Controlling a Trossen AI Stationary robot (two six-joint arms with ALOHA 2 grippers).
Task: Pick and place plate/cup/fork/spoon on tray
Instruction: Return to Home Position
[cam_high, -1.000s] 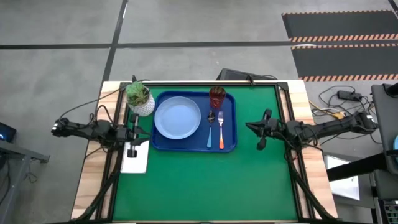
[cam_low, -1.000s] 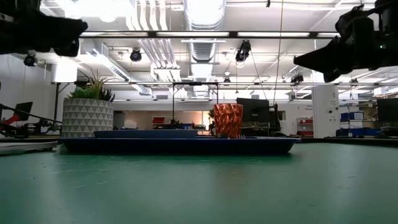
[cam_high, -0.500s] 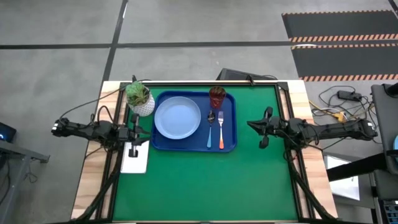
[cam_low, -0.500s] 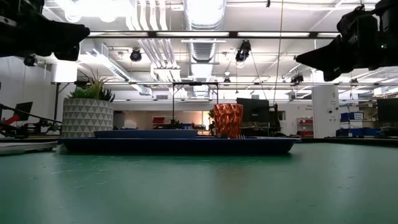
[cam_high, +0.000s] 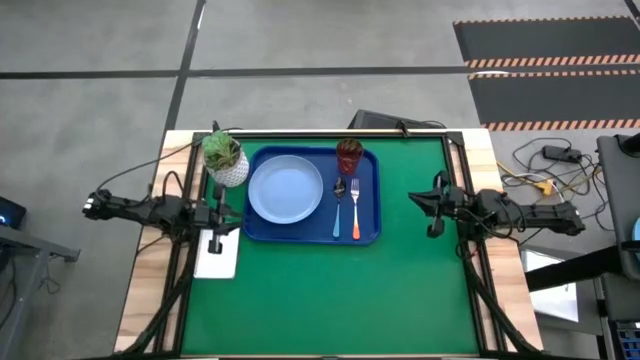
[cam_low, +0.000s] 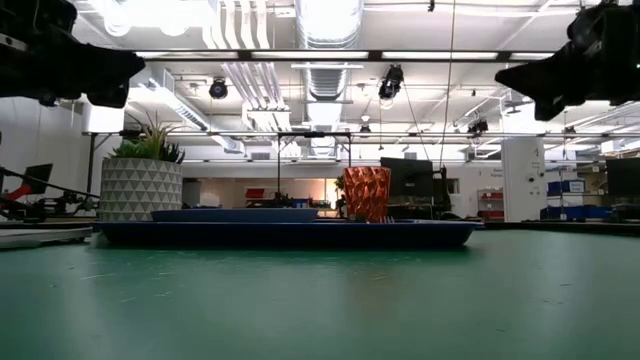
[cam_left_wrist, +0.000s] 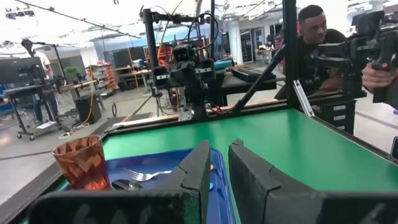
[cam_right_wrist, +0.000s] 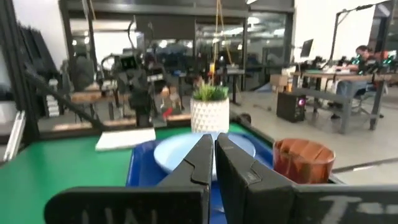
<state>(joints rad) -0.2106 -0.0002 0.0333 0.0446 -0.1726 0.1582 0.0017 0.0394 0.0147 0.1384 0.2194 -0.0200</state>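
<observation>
Blue tray (cam_high: 312, 232) on green mat (cam_high: 330, 290), near back. On it: plate (cam_high: 286, 189), then spoon (cam_high: 338, 204), fork (cam_high: 355, 208), cup (cam_high: 349, 155) at back corner. White plant pot (cam_high: 224, 158) just beside tray. Left gripper (cam_high: 221, 215) by mat's left edge, fingers seem slightly apart, holding nothing. Right gripper (cam_high: 432, 203) near right edge, pinched together, holding nothing.

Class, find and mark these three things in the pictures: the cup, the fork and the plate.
cup (cam_high: 349, 155), high view, on its open top.
fork (cam_high: 355, 208), high view, on the middle of its shaft, above the orange handle.
plate (cam_high: 285, 189), high view, on its flat centre.
</observation>
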